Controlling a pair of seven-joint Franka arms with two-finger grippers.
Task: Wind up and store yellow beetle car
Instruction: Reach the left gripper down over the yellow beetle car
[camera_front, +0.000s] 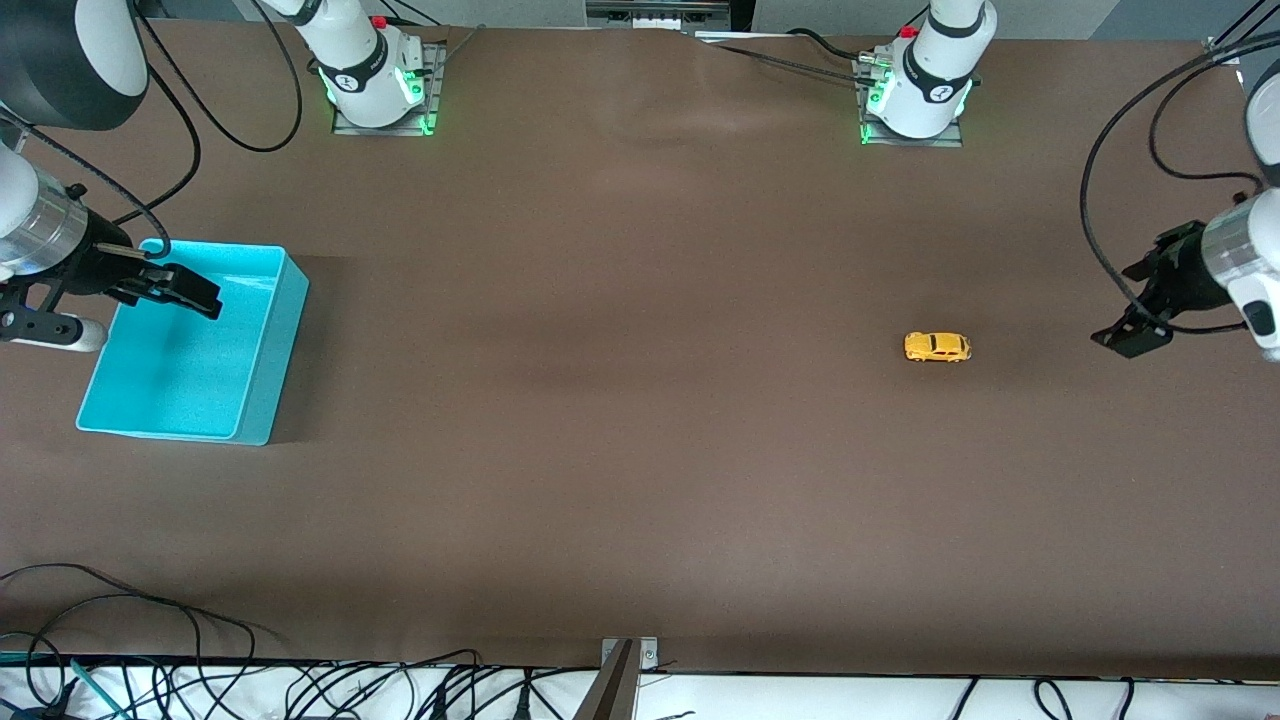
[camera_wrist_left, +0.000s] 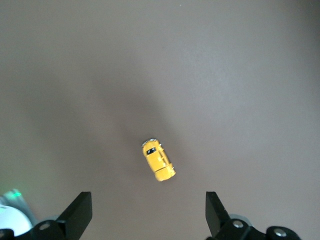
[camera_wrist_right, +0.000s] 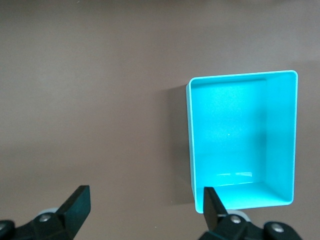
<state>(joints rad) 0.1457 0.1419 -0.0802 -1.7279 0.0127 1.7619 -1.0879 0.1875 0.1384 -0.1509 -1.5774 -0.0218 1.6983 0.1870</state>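
A: Car first: where is it?
B: The tiny yellow beetle car (camera_front: 937, 346) sits on its wheels on the brown surface (camera_front: 620, 450), toward the left arm's end, its long axis running along the surface's length.
A: Which end is the nose?
B: I cannot tell.
A: Hands?
B: The left hand (camera_front: 1133, 334) hangs spread well clear of the car. The right hand (camera_front: 185, 290) hangs spread over the empty turquoise plastic bin (camera_front: 262, 395).
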